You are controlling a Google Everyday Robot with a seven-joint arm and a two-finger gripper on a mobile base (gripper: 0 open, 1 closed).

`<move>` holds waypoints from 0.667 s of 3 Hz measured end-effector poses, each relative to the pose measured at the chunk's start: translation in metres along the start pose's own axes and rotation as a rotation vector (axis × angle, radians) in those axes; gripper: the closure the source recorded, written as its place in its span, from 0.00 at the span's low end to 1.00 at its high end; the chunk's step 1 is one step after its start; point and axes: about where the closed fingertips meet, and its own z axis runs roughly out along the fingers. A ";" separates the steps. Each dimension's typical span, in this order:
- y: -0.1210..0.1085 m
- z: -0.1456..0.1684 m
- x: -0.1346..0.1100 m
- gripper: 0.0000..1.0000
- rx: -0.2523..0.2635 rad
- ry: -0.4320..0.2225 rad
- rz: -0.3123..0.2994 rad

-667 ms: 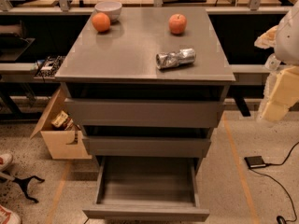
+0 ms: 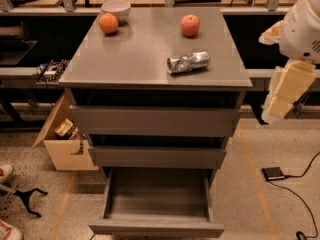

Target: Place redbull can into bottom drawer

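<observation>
The redbull can (image 2: 188, 62), crumpled and silver, lies on its side on the grey cabinet top (image 2: 135, 54), right of centre near the front edge. The bottom drawer (image 2: 156, 204) is pulled out and open, with nothing visible in its tray. The two drawers above it are partly out. My arm hangs at the right edge of the view; its cream-coloured gripper end (image 2: 281, 95) is beside the cabinet's right side, above the top's level and well apart from the can.
A red apple (image 2: 190, 25) and an orange fruit (image 2: 108, 23) sit at the back of the top, next to a white bowl (image 2: 116, 9). A cardboard box (image 2: 62, 139) stands on the floor at the left. A black pad with a cable (image 2: 273, 173) lies at the right.
My arm has shifted slightly to the left, toward the cabinet. The can, the fruit and the drawers have not moved.
</observation>
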 end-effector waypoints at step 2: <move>-0.070 0.047 -0.041 0.00 -0.028 -0.096 -0.070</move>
